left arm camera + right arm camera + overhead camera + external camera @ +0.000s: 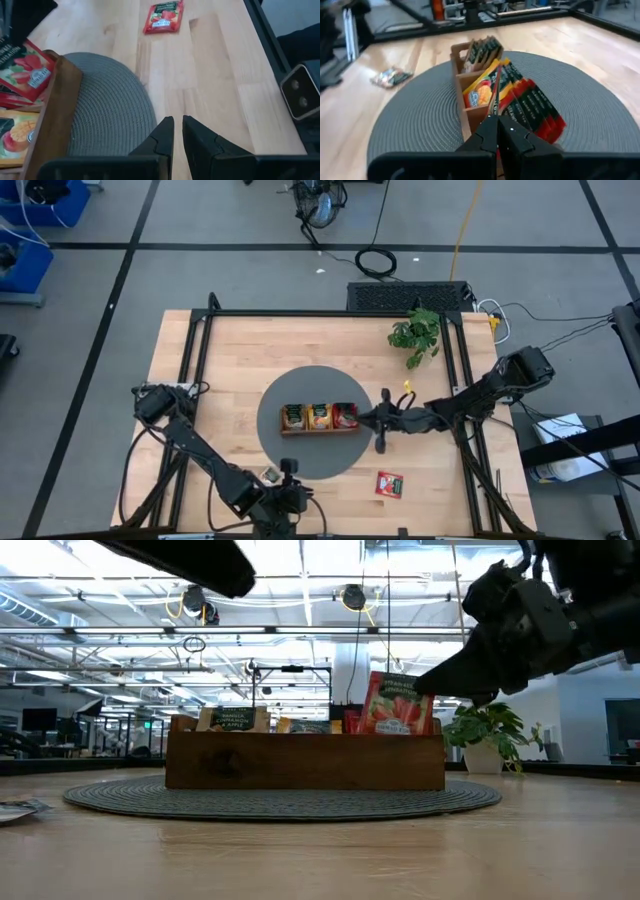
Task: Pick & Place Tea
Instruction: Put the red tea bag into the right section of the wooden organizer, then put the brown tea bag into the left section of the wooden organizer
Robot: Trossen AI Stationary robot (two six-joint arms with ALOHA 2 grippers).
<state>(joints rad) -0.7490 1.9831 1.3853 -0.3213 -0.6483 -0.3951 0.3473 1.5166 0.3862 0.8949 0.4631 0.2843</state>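
Observation:
A brown wooden tray [320,431] stands on a round grey mat [300,458], with tan-green, orange and red tea sachets upright in its three compartments. My right gripper [366,418] is at the tray's right end, shut on a red sachet [398,705] that stands higher than the others in the red compartment. Near the table's front edge, my left gripper [178,125] hovers over the mat's rim, its fingers a narrow gap apart with nothing between them. One red sachet [389,483] and one tan-green sachet [271,474] lie flat on the table. My right gripper pinches the red sachet between its two fingers, at its upper edge [495,102] by the corner nearest the table's right side [427,698]. The fingers come nearly level from the table's right. The sachet stands upright, its lower part down in the tray's right compartment.
A small potted plant [417,332] stands at the back right. A black frame rail [300,314] runs around the table top. Bare wood lies around the mat to the front right, where the loose red sachet [164,17] is.

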